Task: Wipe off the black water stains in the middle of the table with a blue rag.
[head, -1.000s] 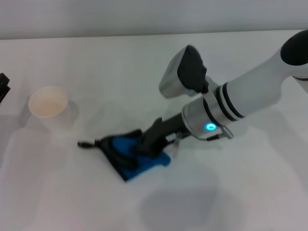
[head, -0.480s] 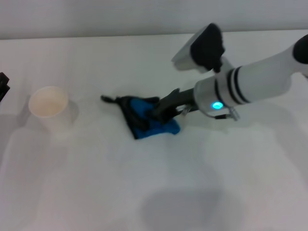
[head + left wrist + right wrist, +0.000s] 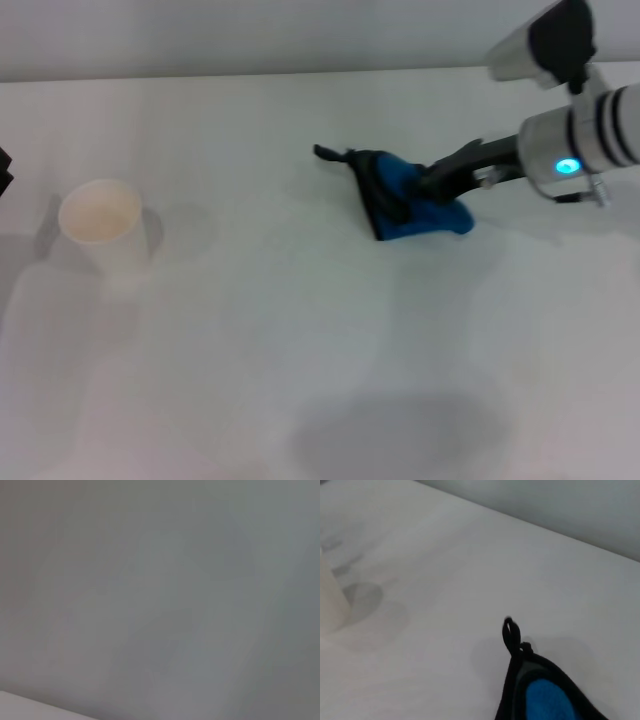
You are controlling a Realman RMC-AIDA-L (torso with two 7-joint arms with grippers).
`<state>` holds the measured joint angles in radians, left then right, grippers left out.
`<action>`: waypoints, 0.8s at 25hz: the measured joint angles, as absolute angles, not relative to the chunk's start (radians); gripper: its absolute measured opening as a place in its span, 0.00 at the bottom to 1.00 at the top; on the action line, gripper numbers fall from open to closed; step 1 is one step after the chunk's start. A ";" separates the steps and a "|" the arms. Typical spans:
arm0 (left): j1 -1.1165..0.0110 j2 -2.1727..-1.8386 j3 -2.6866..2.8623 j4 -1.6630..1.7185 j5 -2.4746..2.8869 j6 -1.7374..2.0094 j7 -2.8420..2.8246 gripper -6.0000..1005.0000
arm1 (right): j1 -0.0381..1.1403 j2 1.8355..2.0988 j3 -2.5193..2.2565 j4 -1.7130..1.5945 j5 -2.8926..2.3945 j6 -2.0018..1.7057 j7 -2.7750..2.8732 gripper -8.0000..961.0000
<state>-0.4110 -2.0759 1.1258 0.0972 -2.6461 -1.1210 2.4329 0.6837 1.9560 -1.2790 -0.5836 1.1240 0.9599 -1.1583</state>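
No black water stains show anywhere on the table (image 3: 250, 380), so wiping looks essentially done. 1 arm works: the right gripper (image 3: 425, 190) pinches the blue rag (image 3: 412, 205) near the far right edge.

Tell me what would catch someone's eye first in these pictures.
The bright blue rag stands out, lying on the white table toward its far right, with the right gripper pressed onto it. Next comes the white paper cup, standing upright alone at the left. No black stain shows on the table.
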 joint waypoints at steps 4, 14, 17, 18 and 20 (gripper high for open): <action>-0.410 -2.076 1.126 0.098 -2.646 -1.119 2.433 0.88 | 0.680 1.933 -1.254 -0.636 1.057 1.048 -1.169 0.18; -0.416 -2.075 1.126 0.098 -2.646 -1.117 2.433 0.88 | 0.733 1.993 -1.253 -0.721 0.799 1.126 -1.184 0.20; -0.413 -2.075 1.126 0.098 -2.646 -1.117 2.433 0.88 | 0.750 2.013 -1.256 -0.720 0.729 1.103 -1.169 0.20; -0.411 -2.075 1.126 0.098 -2.646 -1.117 2.433 0.88 | 0.753 2.015 -1.257 -0.716 0.724 1.095 -1.163 0.20; -0.410 -2.075 1.126 0.098 -2.647 -1.117 2.433 0.88 | 0.753 2.016 -1.254 -0.713 0.725 1.079 -1.150 0.21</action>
